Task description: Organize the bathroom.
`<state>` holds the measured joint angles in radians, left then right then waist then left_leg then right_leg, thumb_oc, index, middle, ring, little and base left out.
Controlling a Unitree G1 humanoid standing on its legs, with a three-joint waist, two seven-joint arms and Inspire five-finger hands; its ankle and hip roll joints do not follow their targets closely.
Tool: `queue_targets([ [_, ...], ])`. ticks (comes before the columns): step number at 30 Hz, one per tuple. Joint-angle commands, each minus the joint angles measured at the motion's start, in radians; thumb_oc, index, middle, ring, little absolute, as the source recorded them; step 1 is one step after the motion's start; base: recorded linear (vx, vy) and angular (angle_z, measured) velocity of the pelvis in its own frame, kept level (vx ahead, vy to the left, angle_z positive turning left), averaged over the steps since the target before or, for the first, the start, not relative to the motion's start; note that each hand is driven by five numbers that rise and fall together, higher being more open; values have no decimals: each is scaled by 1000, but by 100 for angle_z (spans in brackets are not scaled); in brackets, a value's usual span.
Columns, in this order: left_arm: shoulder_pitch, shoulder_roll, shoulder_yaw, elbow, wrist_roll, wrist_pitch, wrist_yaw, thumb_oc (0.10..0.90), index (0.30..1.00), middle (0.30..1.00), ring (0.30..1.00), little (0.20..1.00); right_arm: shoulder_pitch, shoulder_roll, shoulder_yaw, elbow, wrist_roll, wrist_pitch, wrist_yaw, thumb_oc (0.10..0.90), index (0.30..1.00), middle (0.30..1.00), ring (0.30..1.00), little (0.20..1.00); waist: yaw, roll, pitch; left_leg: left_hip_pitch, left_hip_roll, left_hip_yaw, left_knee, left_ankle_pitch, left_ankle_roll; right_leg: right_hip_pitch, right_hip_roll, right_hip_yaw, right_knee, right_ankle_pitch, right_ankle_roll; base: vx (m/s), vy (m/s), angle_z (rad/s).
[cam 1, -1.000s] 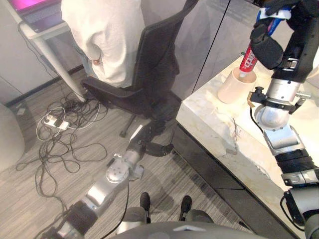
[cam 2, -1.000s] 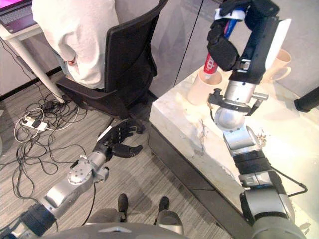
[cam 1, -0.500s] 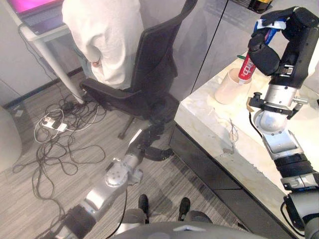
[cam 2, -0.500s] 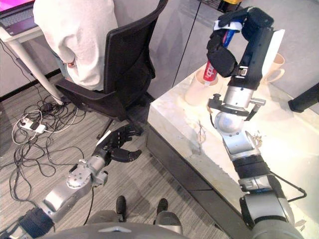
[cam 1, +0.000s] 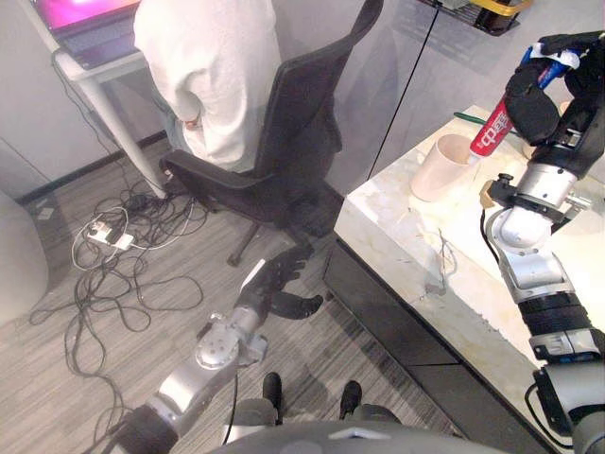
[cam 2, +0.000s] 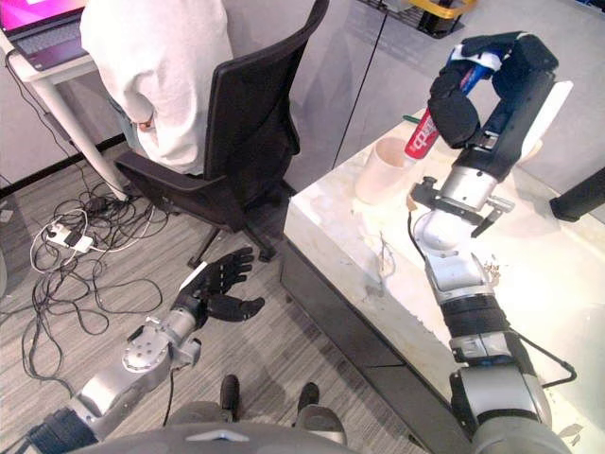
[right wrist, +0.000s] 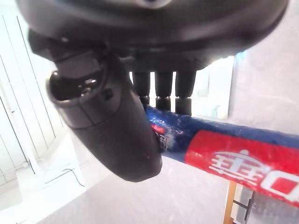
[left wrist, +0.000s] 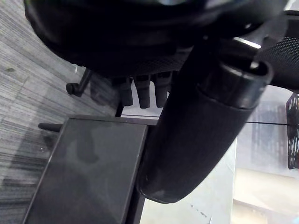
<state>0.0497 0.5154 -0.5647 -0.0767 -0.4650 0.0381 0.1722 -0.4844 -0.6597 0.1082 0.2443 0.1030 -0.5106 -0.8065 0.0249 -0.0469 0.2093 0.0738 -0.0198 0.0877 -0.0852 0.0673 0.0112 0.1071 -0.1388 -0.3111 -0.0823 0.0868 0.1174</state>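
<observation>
**Toothpaste tube held above the cup**

Left eye view: the right robot hand (cam 1: pixel 544 90), fingers curled round a red-and-blue toothpaste tube (cam 1: pixel 492 132), holds it tilted just above and beside a cream cylindrical cup (cam 1: pixel 440 167) standing near the far edge of the pale marble counter (cam 1: pixel 397 222). To seat the tube well, its lower end should probably be centred over the cup's mouth and lowered before release. The left robot hand (cam 1: pixel 276 286), fingers loosely spread and holding nothing, hangs over the grey floor (cam 1: pixel 142 331).

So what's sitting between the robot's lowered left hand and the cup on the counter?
In the left eye view, between the left hand and the cup: grey floor, then the marble counter's bare corner.
</observation>
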Motion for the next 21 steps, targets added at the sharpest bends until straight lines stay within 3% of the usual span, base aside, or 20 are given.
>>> queue_targets([
  [1, -38, -12, -24, -97, 9, -131, -16, 800, 900, 900, 900, 900, -120, -47, -54, -27, -29, -77, -42, 400, 300, 300, 300, 300, 29, 4, -69, 77, 19, 70, 34, -174, -24, -52, 59, 27, -5, -41, 32, -22, -54, 6],
  [3, -45, -11, -32, -96, 19, -133, -28, 800, 900, 900, 900, 900, -124, -50, -51, -35, -18, -73, -37, 400, 300, 300, 300, 300, 22, 2, -71, 72, 24, 89, 56, -181, -30, -51, 63, 28, -5, -47, 27, -33, -81, 5],
  [5, -60, -12, -52, -100, 21, -145, -96, 800, 900, 900, 900, 900, -129, -51, -41, -30, -1, -84, -24, 400, 300, 300, 300, 300, 24, -4, -65, 24, 34, 94, 199, -158, -59, -33, 68, 31, -5, -61, 6, -46, -116, 6],
  [8, -69, -10, -62, -111, 34, -150, -143, 800, 900, 900, 900, 900, -137, -55, -35, -30, -10, -84, -26, 400, 300, 300, 300, 300, 32, -11, -54, -34, 33, 69, 326, -146, -73, -25, 64, 34, -5, -65, -7, -14, -57, 8],
  [9, -83, 1, -100, -137, 60, -163, -265, 800, 900, 900, 900, 900, -155, -48, -18, -38, -7, -83, -27, 400, 300, 300, 300, 300, 53, -14, -27, -151, 34, -16, 461, -111, -89, -6, 59, 56, 5, -63, -17, 59, 16, 6],
  [11, -88, 5, -112, -142, 53, -154, -302, 800, 900, 900, 900, 900, -164, -36, -9, -38, -12, -85, -23, 400, 300, 300, 300, 300, 55, -10, -25, -157, 40, -35, 425, -121, -84, -3, 61, 68, 9, -63, -13, 149, 111, -18],
  [12, -118, 18, -142, -150, 65, -136, -401, 800, 900, 900, 900, 900, -193, -15, 29, -49, -37, -75, -25, 400, 300, 300, 300, 300, 56, 12, -28, -121, 74, -65, 228, -100, -83, 9, 73, 99, 24, -83, -1, 296, 240, -39],
  [13, -138, 29, -163, -149, 61, -129, -429, 800, 900, 900, 900, 900, -205, -15, 51, -54, -46, -69, -31, 400, 300, 300, 300, 300, 55, 22, -29, -113, 95, -85, 139, -55, -93, 22, 81, 116, 24, -94, 1, 345, 276, -38],
  [14, -147, 32, -173, -147, 58, -131, -438, 800, 900, 900, 900, 900, -209, -16, 60, -53, -50, -70, -35, 400, 300, 300, 300, 300, 54, 25, -29, -108, 100, -93, 113, -37, -97, 27, 82, 122, 22, -97, 1, 254, 193, -29],
  [16, -182, 36, -200, -132, 48, -131, -446, 800, 900, 900, 900, 900, -218, -26, 83, -39, -36, -95, -34, 400, 300, 300, 300, 300, 55, 40, -26, -133, 122, -130, 52, 57, -116, 46, 92, 149, 25, -108, 1, 225, 201, -40],
  [21, -247, 54, -198, -117, -3, -94, -494, 800, 900, 900, 900, 900, -190, -47, 81, -82, 6, -105, 33, 400, 300, 300, 300, 300, 27, 48, -54, -79, 98, -114, 58, -26, -106, 35, 26, 133, 52, -111, 35, 204, 197, -53],
])
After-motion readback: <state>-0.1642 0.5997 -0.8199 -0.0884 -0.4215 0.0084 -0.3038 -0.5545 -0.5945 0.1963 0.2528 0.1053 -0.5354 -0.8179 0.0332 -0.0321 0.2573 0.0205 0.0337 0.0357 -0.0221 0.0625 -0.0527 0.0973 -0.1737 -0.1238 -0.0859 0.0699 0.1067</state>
